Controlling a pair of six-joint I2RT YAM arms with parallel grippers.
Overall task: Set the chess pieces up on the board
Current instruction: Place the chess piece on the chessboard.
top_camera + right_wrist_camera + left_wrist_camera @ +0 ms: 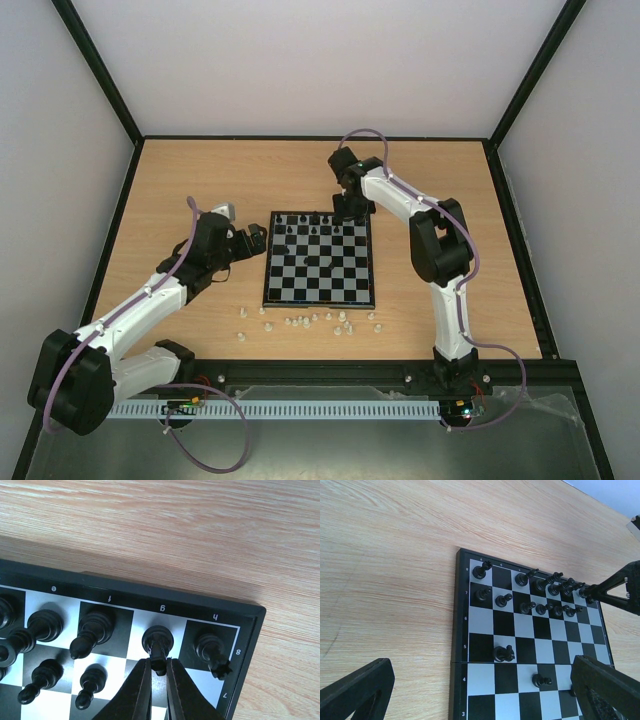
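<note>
The chess pieces (503, 600) are split. The black ones fill most of the two far rows of the board (345, 285). Three more black men (503, 653) stand loose nearer its middle. The white ones (301, 322) lie scattered on the table (200, 180) at 6 o'clock from the board, in the strip between its near border and the table's near rail (320, 368).

The right gripper (159, 669) hangs over the board's 1 o'clock corner, clenched on a black piece (158, 641) that stands on the g square of the last row. From this steep angle I cannot say for sure what kind of piece it is. That square touches the far border, and only the occupied h square lies between it and the right-hand border. Neighbours stand close on both sides. Past the far border, bare wood runs to the table's back edge.

The left gripper (256, 240) sits at 10 o'clock, just off the board's left border, its jaws spread wide and holding nothing. Bare wood runs out at 9 o'clock to the table's left edge, and a narrower strip at 3 o'clock separates the board from the right arm (440, 250).
</note>
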